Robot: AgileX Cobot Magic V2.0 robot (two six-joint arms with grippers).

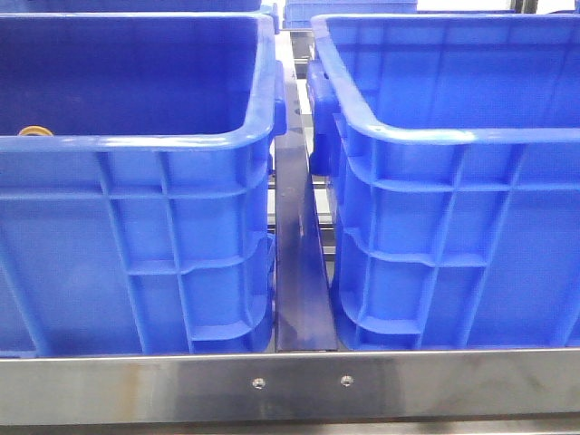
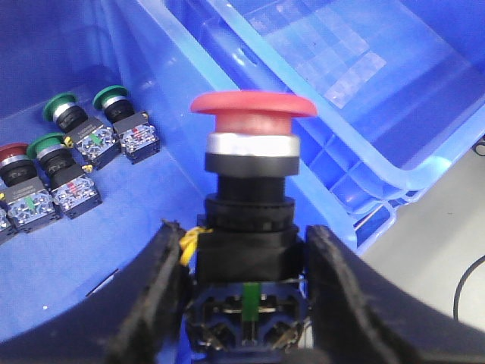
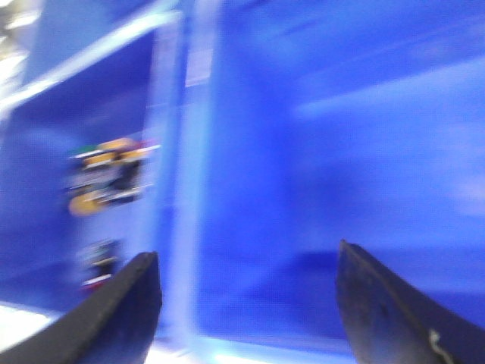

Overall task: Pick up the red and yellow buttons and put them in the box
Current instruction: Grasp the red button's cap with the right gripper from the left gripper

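Blue crate interior as background: left gripper clamped on red button, stem upright, cap uppermost; green-capped switches lie beyond, second crate adjacent. Right gripper spread apart, surroundings blurred.

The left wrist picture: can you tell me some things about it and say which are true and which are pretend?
1. The left fingers hold a red button. True.
2. The held button's cap is green. False: it is red; green buttons lie in the crate below.
3. The right fingers hold a yellow button. False: they are apart with nothing between them.
4. Several buttons lie on the crate floor. True.
5. The right wrist picture is sharp. False: it is blurred.
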